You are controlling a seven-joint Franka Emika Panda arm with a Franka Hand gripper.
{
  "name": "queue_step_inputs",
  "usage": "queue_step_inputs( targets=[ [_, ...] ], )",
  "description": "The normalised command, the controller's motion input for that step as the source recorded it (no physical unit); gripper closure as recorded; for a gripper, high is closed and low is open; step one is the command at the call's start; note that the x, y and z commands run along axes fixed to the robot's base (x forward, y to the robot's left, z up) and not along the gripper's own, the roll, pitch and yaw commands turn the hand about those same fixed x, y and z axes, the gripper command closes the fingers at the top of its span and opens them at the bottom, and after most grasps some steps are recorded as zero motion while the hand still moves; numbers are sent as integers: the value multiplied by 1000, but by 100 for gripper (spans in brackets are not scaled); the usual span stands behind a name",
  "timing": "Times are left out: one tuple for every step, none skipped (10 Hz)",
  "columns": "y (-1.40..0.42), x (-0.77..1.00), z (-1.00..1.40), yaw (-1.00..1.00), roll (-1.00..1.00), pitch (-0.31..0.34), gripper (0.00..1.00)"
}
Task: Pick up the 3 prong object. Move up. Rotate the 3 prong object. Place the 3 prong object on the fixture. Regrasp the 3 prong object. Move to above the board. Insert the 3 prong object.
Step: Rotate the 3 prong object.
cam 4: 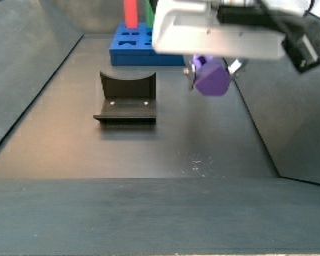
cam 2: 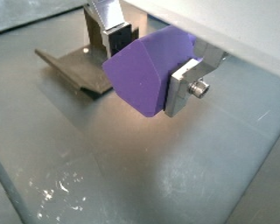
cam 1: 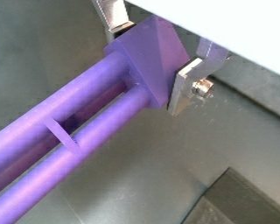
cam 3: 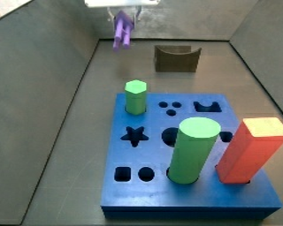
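My gripper point(cam 1: 152, 54) is shut on one end of the purple 3 prong object point(cam 1: 84, 131), whose long smooth round rods run away from the fingers. Its flat purple end point(cam 2: 149, 74) fills the gap between the silver fingers point(cam 2: 187, 86). In both side views the 3 prong object point(cam 3: 121, 33) point(cam 4: 211, 78) hangs under the gripper point(cam 3: 124, 18) point(cam 4: 210, 62), clear of the grey floor. The dark notched fixture point(cam 3: 176, 58) point(cam 4: 125, 98) point(cam 2: 78, 68) stands on the floor beside it, apart from the object. The blue board point(cam 3: 150, 168) point(cam 4: 133, 42) lies farther off.
On the board stand a green hexagonal peg point(cam 3: 134, 95), a tall green cylinder point(cam 3: 194, 150) and an orange-red block point(cam 3: 253, 148). Star, round and oval cutouts point(cam 3: 134, 136) show in its top. Grey sloping walls point(cam 3: 61, 79) close in the floor on both sides.
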Motion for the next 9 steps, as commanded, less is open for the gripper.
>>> queue_step_inputs(
  targets=[
    [-39, 23, 175, 12, -66, 57, 100],
    [0, 0, 0, -1000, 0, 0, 100],
    [17, 0, -10, -1000, 0, 0, 100],
    [20, 2, -4, -1000, 0, -1, 100],
    [19, 4, 0, -1000, 0, -1, 100],
    [19, 6, 2, -1000, 0, -1, 100],
    [19, 6, 2, -1000, 0, -1, 100],
    [18, 7, 3, -1000, 0, -1, 100],
    [18, 7, 3, -1000, 0, -1, 100]
  ],
)
